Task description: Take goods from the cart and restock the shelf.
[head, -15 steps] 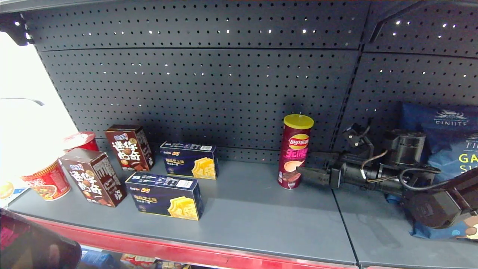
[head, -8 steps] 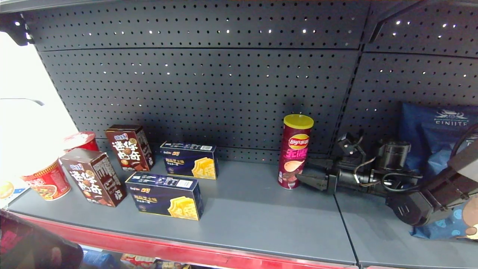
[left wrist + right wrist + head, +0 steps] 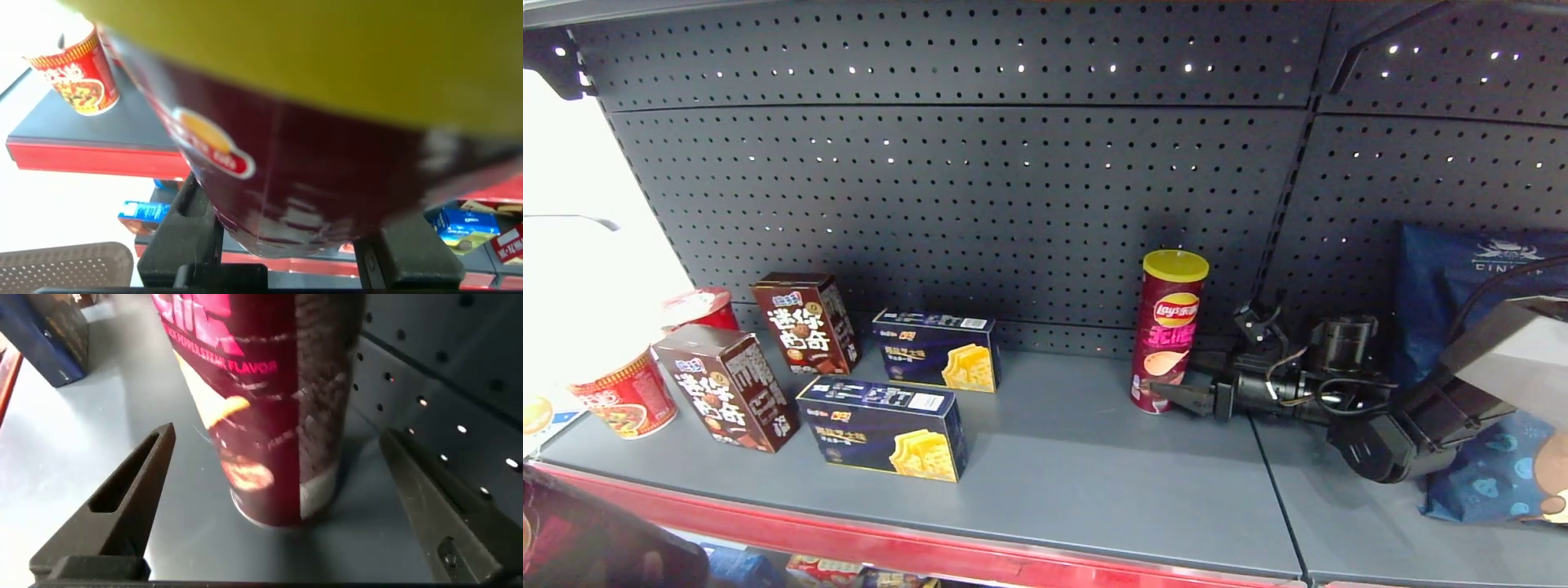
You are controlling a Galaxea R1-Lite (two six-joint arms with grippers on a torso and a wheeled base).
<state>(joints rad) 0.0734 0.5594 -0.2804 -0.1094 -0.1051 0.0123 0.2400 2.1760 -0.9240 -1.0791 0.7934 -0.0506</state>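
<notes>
A dark red chip can with a yellow lid stands upright on the grey shelf, close to the pegboard back. My right gripper lies low on the shelf at the can's base, open. In the right wrist view the can stands between the spread fingers of that gripper, with gaps on both sides. A second chip can of the same kind is clamped in my left gripper. That can shows as a dark red shape at the head view's lower left corner, below the shelf edge.
Two blue cracker boxes, two brown boxes and two red noodle cups fill the shelf's left part. Blue bags stand at the right. Bare shelf lies between the boxes and the can.
My right arm has slid left along the shelf, bringing the open gripper around the standing can's base. The can and the other goods have not moved.
</notes>
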